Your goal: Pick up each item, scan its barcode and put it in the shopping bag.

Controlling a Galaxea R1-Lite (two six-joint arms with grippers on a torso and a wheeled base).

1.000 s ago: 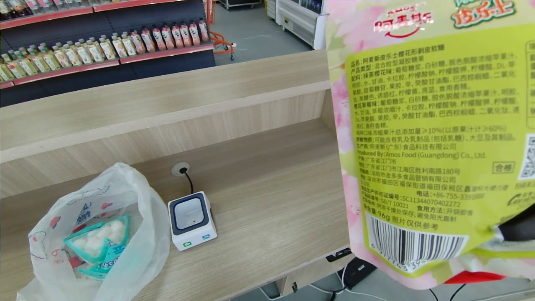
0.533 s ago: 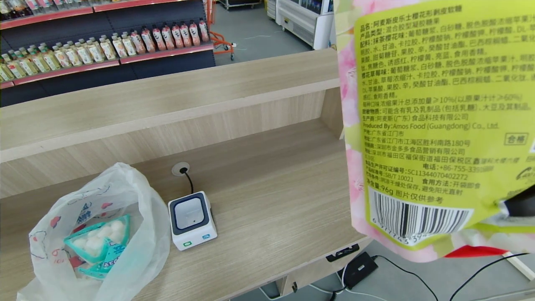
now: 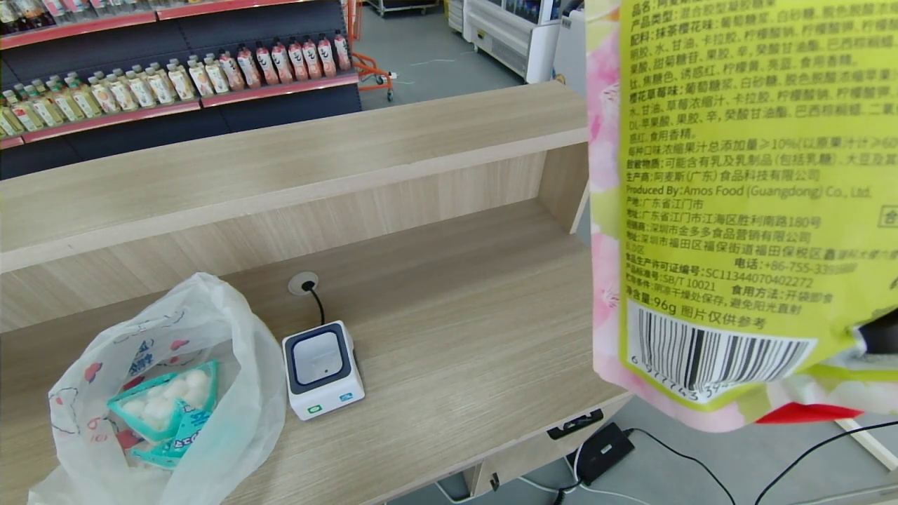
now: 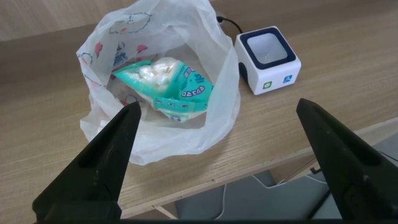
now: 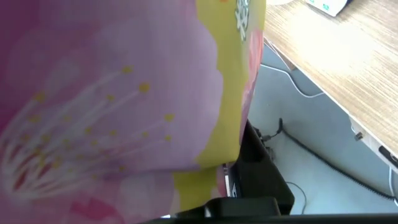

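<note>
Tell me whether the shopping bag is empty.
Not empty. The shopping bag stands open on the counter, and a teal packet lies inside it.

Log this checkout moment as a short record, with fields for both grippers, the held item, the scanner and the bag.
Right gripper: shut on candy pouch, held up on the right, close to the head camera
Barcode: low on the pouch, facing the head camera
Left gripper: open, in front of the shopping bag
Bag contents: a teal packet
Scanner: on the counter beside the bag
</note>
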